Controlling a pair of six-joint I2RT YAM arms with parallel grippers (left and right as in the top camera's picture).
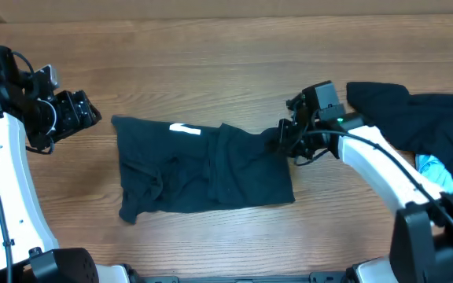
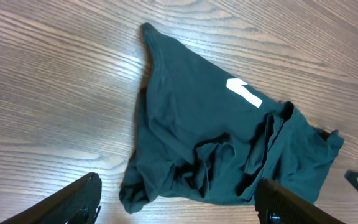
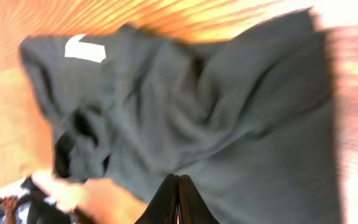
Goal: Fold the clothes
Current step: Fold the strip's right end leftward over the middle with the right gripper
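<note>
The dark navy T-shirt (image 1: 203, 169) lies crumpled and partly folded on the wooden table (image 1: 211, 63), with a bit of white lettering (image 1: 184, 129) showing near its far edge. My right gripper (image 1: 280, 140) is at the shirt's right edge with its fingers (image 3: 178, 180) shut and empty above the fabric (image 3: 229, 106); that view is blurred. My left gripper (image 1: 93, 112) is open and empty, held above the table left of the shirt. In the left wrist view its fingers (image 2: 179, 182) frame the shirt (image 2: 197, 118) and the white mark (image 2: 244, 92).
A pile of dark clothes (image 1: 423, 118) lies at the back right, with a light blue garment (image 1: 439, 169) beside it near the right arm. Bare wood surrounds the shirt at the back and front.
</note>
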